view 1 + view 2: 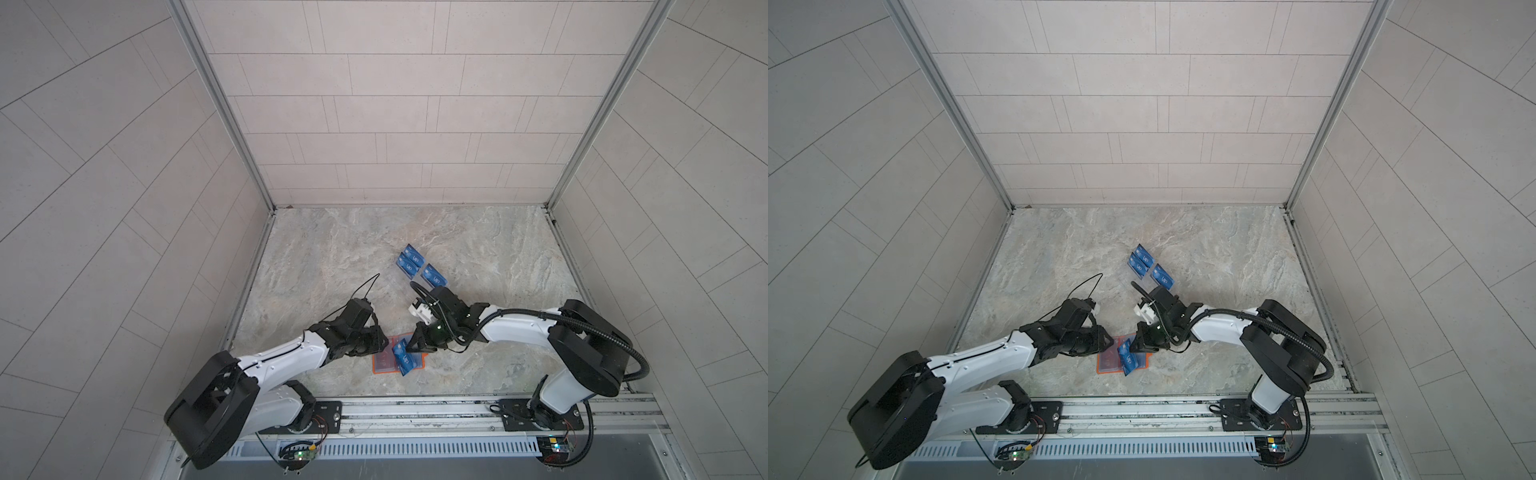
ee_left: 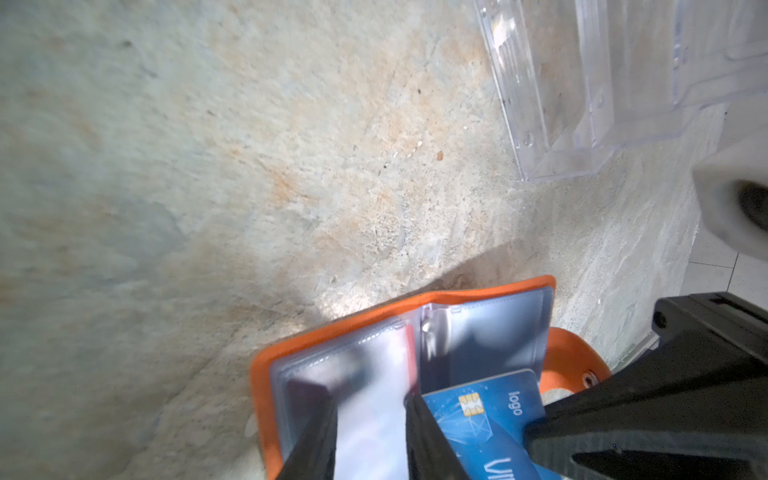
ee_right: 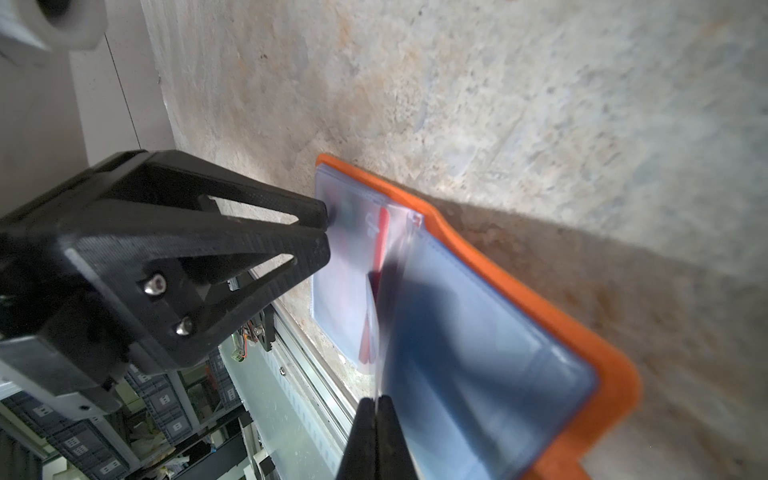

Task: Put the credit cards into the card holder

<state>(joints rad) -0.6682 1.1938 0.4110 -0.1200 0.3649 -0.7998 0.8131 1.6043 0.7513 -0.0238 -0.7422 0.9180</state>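
Note:
The orange card holder [image 1: 380,366] [image 1: 1105,366] lies open near the table's front edge, clear sleeves up [image 2: 332,328] [image 3: 540,299]. My left gripper [image 1: 384,347] [image 1: 1109,345] [image 2: 370,403] [image 3: 326,230] is open, its two fingertips resting on the left-hand sleeves. My right gripper [image 1: 409,345] [image 1: 1133,345] [image 3: 376,401] is shut on a blue credit card [image 1: 403,359] [image 1: 1128,361] [image 2: 486,411], holding it tilted over the holder's right half. I cannot tell whether the card's edge is inside a sleeve. A red card [image 3: 382,232] shows in a left sleeve.
Farther back, three more blue cards [image 1: 411,259] [image 1: 1142,262] stand in a clear acrylic rack [image 2: 582,104], just behind the right wrist. Tiled walls close the table on three sides, and a metal rail [image 1: 415,409] runs along its front edge.

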